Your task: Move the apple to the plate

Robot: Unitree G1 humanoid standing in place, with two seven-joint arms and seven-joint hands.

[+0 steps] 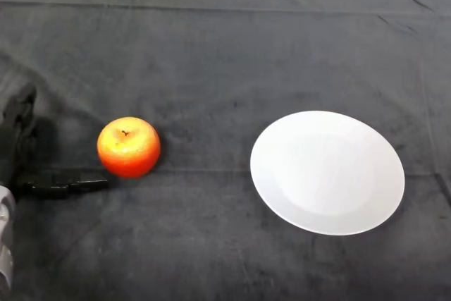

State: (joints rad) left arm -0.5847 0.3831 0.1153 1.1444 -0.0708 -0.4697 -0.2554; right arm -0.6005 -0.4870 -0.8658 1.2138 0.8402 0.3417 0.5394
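Observation:
A red and orange apple (128, 146) stands upright on the dark cloth at the left of the table. A white plate (328, 172) lies empty at the right, well apart from the apple. My black left hand (15, 147) is at the left edge, to the left of the apple. It is open, with its fingers (20, 114) pointing up and away. Its thumb (70, 187) stretches out to the right, its tip just below the apple's lower left side. The hand holds nothing.
The dark cloth (225, 54) covers the whole table, with folds along the far edge. A stretch of cloth lies between the apple and the plate.

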